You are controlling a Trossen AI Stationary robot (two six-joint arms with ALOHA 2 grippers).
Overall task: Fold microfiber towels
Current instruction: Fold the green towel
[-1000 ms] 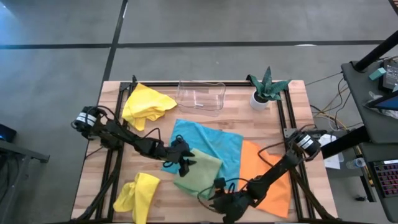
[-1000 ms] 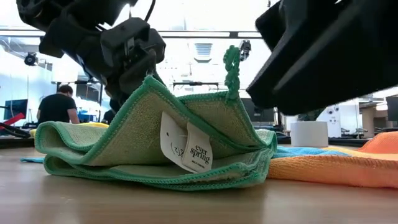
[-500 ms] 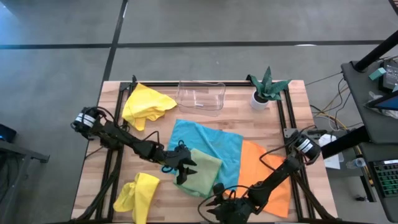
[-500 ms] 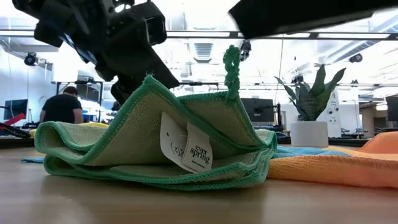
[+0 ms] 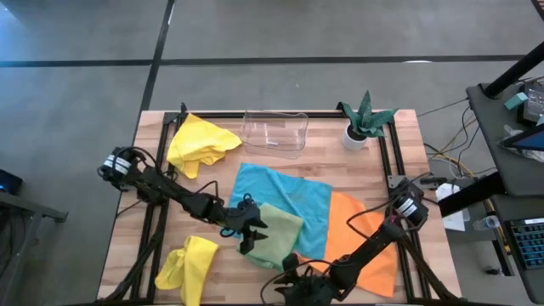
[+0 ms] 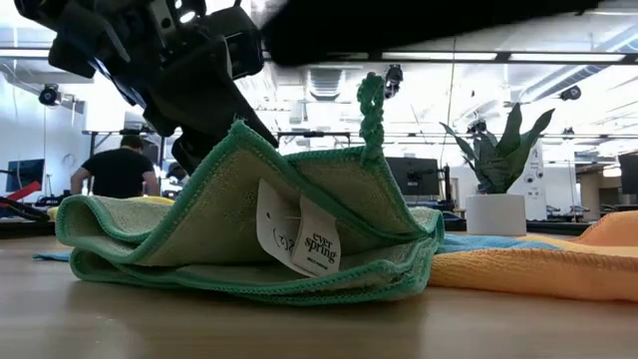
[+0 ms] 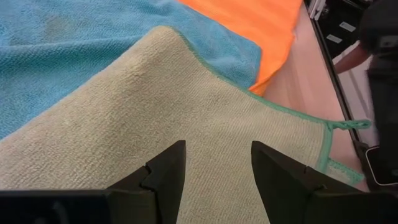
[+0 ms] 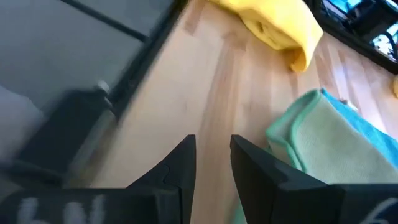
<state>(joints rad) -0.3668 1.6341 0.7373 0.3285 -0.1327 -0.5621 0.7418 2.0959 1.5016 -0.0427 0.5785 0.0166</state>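
Reading "ever spring", a white tag hangs from the green towel beneath the released left claw.

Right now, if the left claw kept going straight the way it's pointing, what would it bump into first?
Most likely the sage green towel: the left claw stands open just over it, and that cloth fills the view ahead. Beyond it lie the turquoise towel and the orange towel. Depth is hard to judge.

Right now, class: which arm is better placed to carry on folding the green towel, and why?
Probably the left: its end effector hovers open over the green towel. The right end effector sits beside it near the table edge.
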